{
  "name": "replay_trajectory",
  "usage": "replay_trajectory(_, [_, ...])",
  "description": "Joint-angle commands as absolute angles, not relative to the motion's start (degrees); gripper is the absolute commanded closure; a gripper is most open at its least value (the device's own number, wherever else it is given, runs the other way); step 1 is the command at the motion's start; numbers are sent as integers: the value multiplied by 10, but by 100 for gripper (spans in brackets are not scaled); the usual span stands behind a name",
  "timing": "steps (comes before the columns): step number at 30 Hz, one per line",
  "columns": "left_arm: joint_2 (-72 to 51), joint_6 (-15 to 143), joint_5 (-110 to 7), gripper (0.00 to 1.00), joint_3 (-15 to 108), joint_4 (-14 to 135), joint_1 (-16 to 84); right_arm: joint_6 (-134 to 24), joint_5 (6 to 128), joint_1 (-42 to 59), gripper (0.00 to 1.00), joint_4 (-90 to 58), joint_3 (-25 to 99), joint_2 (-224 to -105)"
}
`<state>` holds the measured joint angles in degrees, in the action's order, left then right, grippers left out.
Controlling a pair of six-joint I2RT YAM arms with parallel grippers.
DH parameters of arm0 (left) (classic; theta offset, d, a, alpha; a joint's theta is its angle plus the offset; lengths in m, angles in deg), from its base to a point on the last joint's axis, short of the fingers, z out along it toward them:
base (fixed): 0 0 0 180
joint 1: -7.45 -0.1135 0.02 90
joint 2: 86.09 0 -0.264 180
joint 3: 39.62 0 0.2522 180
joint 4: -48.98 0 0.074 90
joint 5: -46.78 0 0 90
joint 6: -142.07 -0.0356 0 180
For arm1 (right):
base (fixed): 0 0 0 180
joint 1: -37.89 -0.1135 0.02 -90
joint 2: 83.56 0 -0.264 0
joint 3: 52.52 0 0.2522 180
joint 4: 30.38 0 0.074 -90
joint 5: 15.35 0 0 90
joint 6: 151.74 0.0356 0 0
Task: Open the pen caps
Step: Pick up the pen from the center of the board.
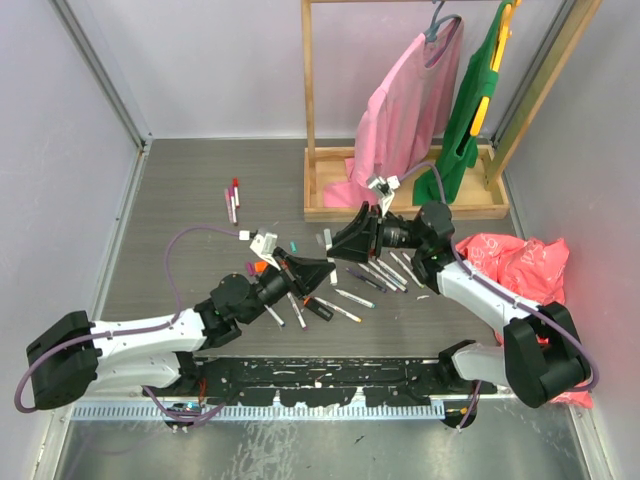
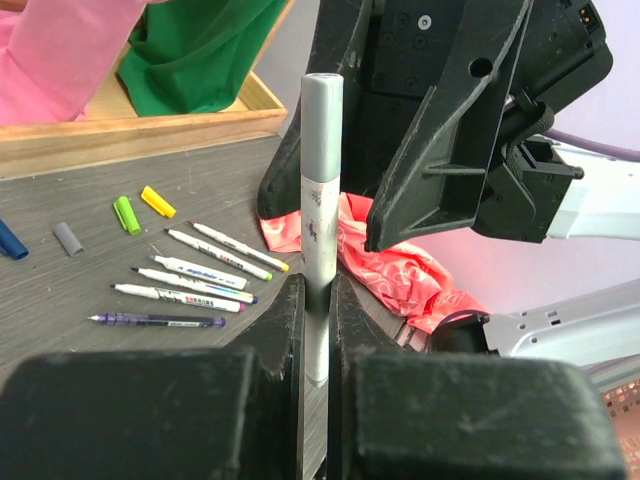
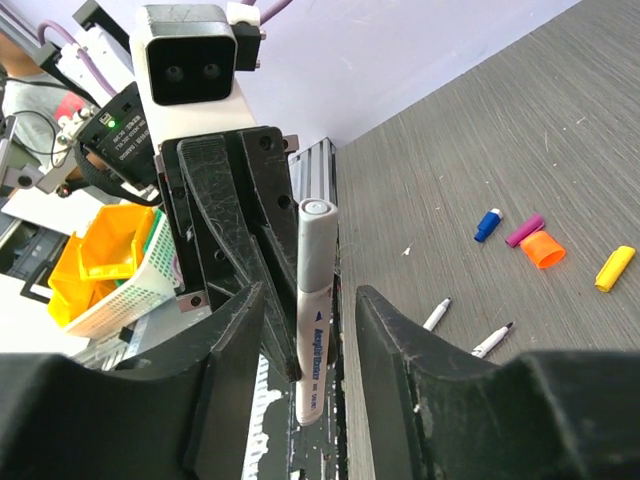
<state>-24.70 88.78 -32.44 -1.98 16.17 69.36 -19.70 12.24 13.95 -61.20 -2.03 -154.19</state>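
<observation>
My left gripper (image 2: pixel 318 292) is shut on a white-barrelled pen (image 2: pixel 320 215) held above the table, its grey cap (image 2: pixel 322 120) pointing away from the fingers. My right gripper (image 3: pixel 312 300) faces it, open, with one finger on each side of the same pen (image 3: pixel 316 330) and a gap at both sides. The two grippers meet tip to tip over mid-table (image 1: pixel 332 258). Several uncapped pens (image 2: pixel 190 272) lie on the table. Loose pen caps lie near them: green (image 2: pixel 126 214), yellow (image 2: pixel 157 201), grey (image 2: pixel 68 238), blue (image 3: pixel 488 224), orange (image 3: pixel 543 249).
A wooden clothes rack (image 1: pixel 400 205) at the back right holds a pink garment (image 1: pixel 405 110) and a green one (image 1: pixel 470 110). A red-pink bag (image 1: pixel 520 265) lies by the right arm. Three capped pens (image 1: pixel 232 200) lie at the back left.
</observation>
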Motion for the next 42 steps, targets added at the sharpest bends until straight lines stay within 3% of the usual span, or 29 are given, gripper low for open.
replay_trajectory(1, [-247,893,-298,100,2,113,698,-222,130,126,55,-631,-18,-1542])
replay_trajectory(8, [-247,897,-297,100,2,112,699,-243,126,116,71,-616,-12,-1546])
replay_trajectory(12, [-248,895,-308,97,2,115,699,-251,123,117,88,-609,-5,-1545])
replay_trajectory(15, [-253,889,-319,84,-4,122,699,-247,115,120,96,-600,4,-1543])
replay_trajectory(19, [-264,889,-325,50,-26,125,699,-218,109,134,99,-609,11,-1536])
replay_trajectory(23, [-262,881,-356,39,-42,106,699,-194,107,139,99,-639,5,-1534])
replay_trajectory(28, [-226,878,-395,39,-19,113,699,-188,108,139,99,-643,3,-1536])
replay_trajectory(38, [-198,893,-383,56,-7,82,690,-182,106,139,99,-650,-1,-1538])
replay_trajectory(42, [-205,899,-375,57,-4,89,689,-183,106,139,99,-651,-3,-1539])
